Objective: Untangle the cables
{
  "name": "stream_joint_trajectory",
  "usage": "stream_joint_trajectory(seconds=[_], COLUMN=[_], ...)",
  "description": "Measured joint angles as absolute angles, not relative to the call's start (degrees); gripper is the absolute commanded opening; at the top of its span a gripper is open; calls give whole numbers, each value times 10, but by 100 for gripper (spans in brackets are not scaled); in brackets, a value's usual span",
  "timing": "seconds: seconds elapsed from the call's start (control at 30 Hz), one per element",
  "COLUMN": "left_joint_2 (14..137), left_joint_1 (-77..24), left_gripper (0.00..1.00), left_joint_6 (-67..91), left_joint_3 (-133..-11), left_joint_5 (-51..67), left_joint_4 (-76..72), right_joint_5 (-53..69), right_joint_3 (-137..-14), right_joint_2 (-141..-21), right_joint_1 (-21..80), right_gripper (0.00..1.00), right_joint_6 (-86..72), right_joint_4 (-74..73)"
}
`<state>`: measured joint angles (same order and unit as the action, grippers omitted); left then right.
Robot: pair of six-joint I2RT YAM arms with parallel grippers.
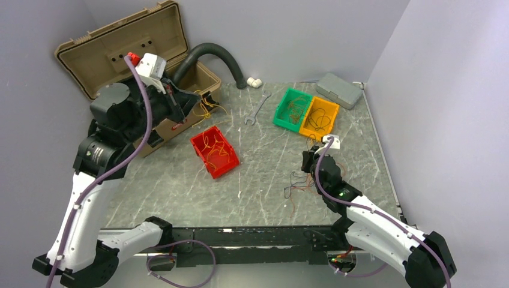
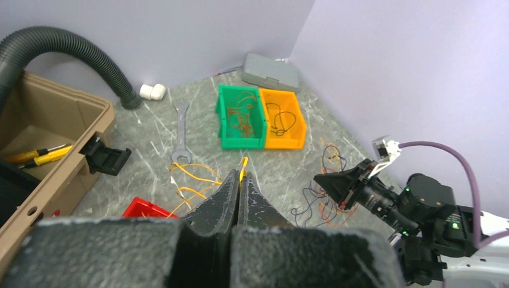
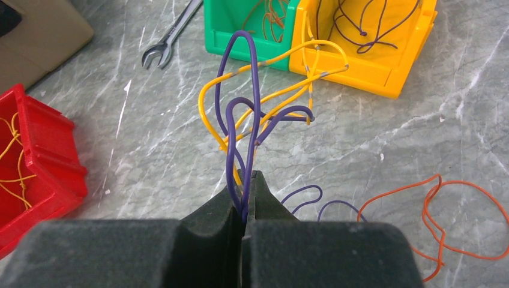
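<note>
My left gripper (image 1: 182, 101) is raised beside the toolbox and shut on a yellow wire (image 2: 243, 164). More yellow strands (image 2: 191, 179) hang from it above the red bin (image 1: 214, 152). My right gripper (image 3: 245, 180) is shut on purple wires (image 3: 240, 108). They loop upward, tangled with a yellow wire (image 3: 270, 78). In the top view the right gripper (image 1: 312, 159) is low over the table, right of centre. A loose tangle of dark and orange wires (image 1: 297, 183) lies beside it. An orange wire (image 3: 456, 210) lies on the table to its right.
The red bin holds yellow wires. A green bin (image 1: 293, 109) and an orange bin (image 1: 319, 118) at the back hold wires. A wrench (image 1: 257, 108), a grey case (image 1: 339, 90), an open tan toolbox (image 1: 132, 54) and a dark corrugated hose (image 1: 219, 57) stand behind.
</note>
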<state>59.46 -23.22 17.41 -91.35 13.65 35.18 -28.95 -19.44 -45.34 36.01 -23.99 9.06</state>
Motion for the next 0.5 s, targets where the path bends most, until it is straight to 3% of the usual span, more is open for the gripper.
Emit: stream_joint_trajectory(seconds=[0.5], left_joint_2=[588], left_joint_1=[-232], left_gripper=[0], left_joint_6=[176], left_joint_3=[-866], left_joint_5=[156], left_joint_4=[389], right_joint_5=[-290], right_joint_3=[-189], right_joint_2=[-456], right_joint_1=[360], right_gripper=[0], right_joint_6=[-240], right_joint_4=[109])
